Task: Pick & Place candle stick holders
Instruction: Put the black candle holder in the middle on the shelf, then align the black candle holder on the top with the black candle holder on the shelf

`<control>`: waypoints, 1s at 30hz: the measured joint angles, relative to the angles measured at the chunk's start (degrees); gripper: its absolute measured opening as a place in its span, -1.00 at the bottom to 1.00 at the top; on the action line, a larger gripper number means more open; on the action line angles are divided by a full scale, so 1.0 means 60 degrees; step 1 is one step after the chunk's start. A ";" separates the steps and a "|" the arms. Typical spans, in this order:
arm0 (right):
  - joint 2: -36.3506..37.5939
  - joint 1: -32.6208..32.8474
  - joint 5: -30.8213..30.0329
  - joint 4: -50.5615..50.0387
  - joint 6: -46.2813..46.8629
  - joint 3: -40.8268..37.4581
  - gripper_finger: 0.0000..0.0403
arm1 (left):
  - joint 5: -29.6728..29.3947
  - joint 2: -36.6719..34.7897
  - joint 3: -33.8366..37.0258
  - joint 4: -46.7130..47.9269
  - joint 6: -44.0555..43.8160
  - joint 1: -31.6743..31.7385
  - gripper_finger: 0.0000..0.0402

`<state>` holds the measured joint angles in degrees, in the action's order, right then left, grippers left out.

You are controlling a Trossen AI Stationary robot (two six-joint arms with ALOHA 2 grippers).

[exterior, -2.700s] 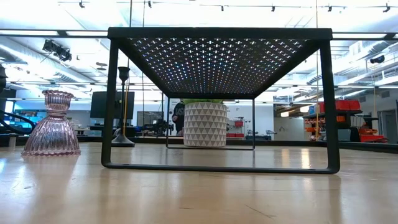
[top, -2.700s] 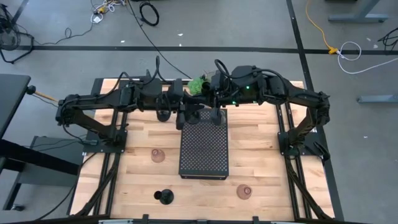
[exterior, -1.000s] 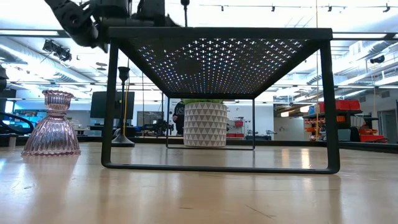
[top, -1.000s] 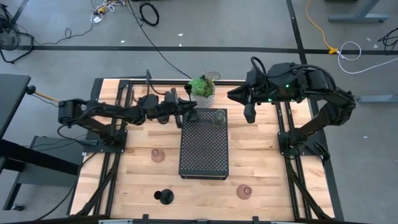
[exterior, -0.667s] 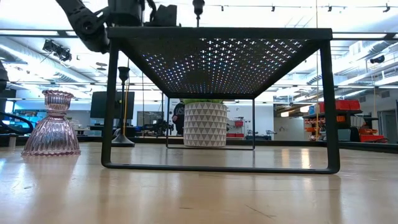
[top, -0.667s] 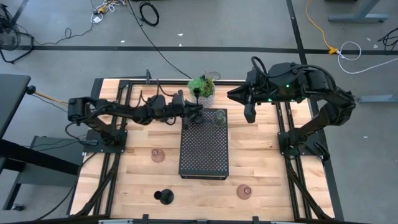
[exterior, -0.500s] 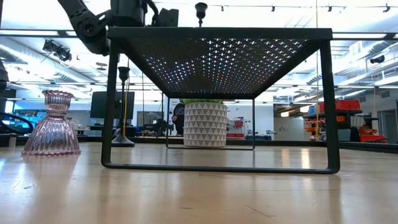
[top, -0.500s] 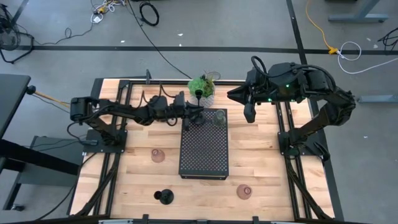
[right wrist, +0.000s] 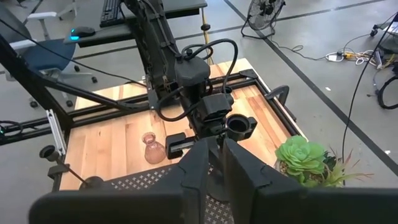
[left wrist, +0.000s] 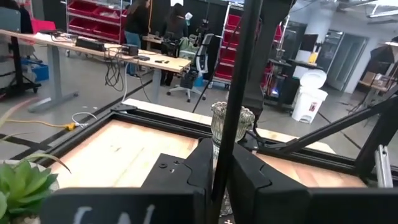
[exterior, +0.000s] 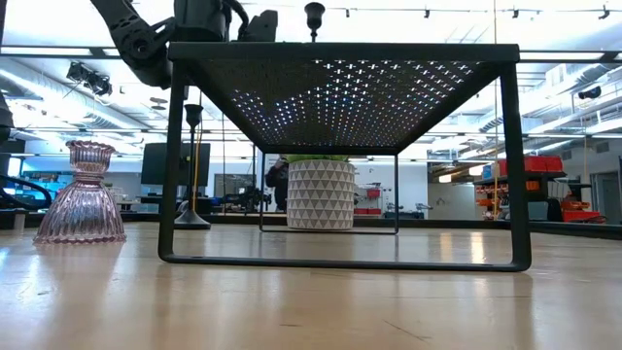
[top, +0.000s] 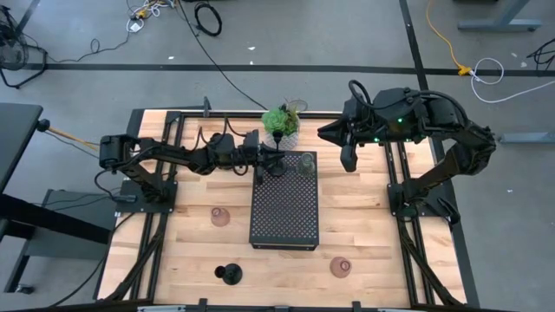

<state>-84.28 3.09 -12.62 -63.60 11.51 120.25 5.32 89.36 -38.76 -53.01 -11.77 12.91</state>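
My left gripper (top: 265, 161) is shut on a black thin-stemmed holder (top: 274, 133) over the far-left corner of the black perforated tray (top: 284, 217). The holder's cup top (exterior: 314, 14) shows above the tray. A clear glass cup (top: 305, 165) stands on the tray's far end. My right gripper (top: 347, 159) hangs shut and empty to the tray's right. Two pinkish cups (top: 220, 216) (top: 341, 266) and a black holder (top: 230, 274) stand on the table. Another black holder (exterior: 192, 165) stands behind at the left. My left gripper pinches the black holder's thin stem (left wrist: 229, 134) between its two fingers (left wrist: 202, 163), low on the stem. The fingers come level from the table's left and lie across the stem. The holder stands upright. Whether its base rests on the tray is hidden.
A green potted plant (top: 282, 121) in a white pot (exterior: 321, 194) stands just beyond the tray's far edge, close to the held holder. The tray stands on legs above the tabletop. Black frame rails run along both table sides (top: 152, 217).
My left gripper has gone well down with the black holder, over the tray's far-left corner. The holder has stayed upright. My right arm has drawn back toward the table's right edge.
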 joint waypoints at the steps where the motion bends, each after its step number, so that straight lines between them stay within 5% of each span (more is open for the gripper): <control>1: 0.0001 0.0000 0.0000 -0.0010 -0.0037 0.0000 -0.76 | -0.0004 0.0000 0.0003 0.0002 -0.0079 0.0000 -0.79; 11: -0.0002 0.0000 0.0000 -0.0007 -0.0343 0.0000 -0.76 | 0.0010 0.0000 0.0003 -0.0004 -0.0452 0.0000 -0.76; 23: -0.0002 0.0000 0.0000 -0.0071 -0.0496 -0.0004 -0.76 | 0.0022 -0.0010 0.0004 -0.0784 -0.0749 -0.0032 -0.18; 30: -0.0002 0.0000 0.0000 -0.0065 -0.0500 -0.0004 -0.76 | 0.0150 -0.0321 0.0004 -0.1339 -0.0689 -0.0113 -0.09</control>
<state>-84.29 3.09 -12.62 -63.99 8.51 120.22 6.22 87.43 -38.74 -61.04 -15.90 12.23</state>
